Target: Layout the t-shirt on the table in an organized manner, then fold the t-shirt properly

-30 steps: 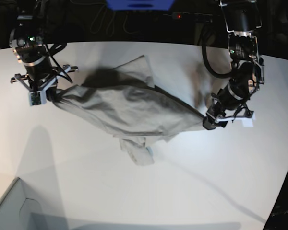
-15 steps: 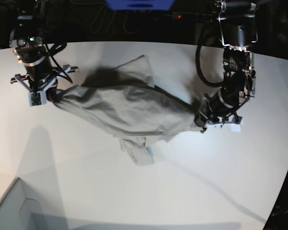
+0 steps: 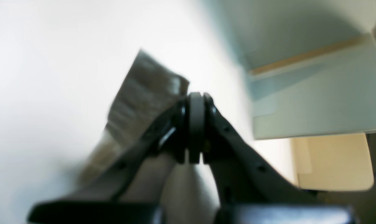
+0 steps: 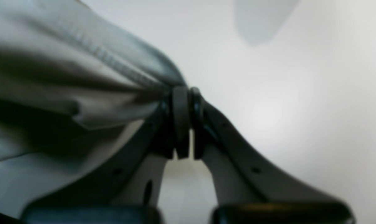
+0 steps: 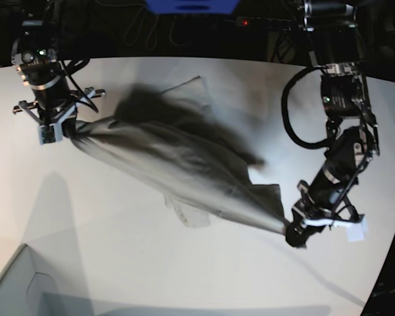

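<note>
The shirt (image 5: 184,171) hangs stretched over the worktop (image 5: 118,263), a bunched sling between both arms. The left pincer (image 5: 295,234) is clamped on one end, the right pincer (image 5: 59,131) on the other. Nothing lies flat yet: the layout looks half begun, and all folding remains.

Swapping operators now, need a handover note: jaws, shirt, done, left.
Left gripper: shut on a corner of the t-shirt, low near the table's front right in the base view.
Right gripper: shut on the opposite end, at the far left.
T-shirt: stretched diagonally between them, bunched and wrinkled, one part trailing on the table.
Done: both ends gripped.
Left: spread it flat, then fold.
</note>
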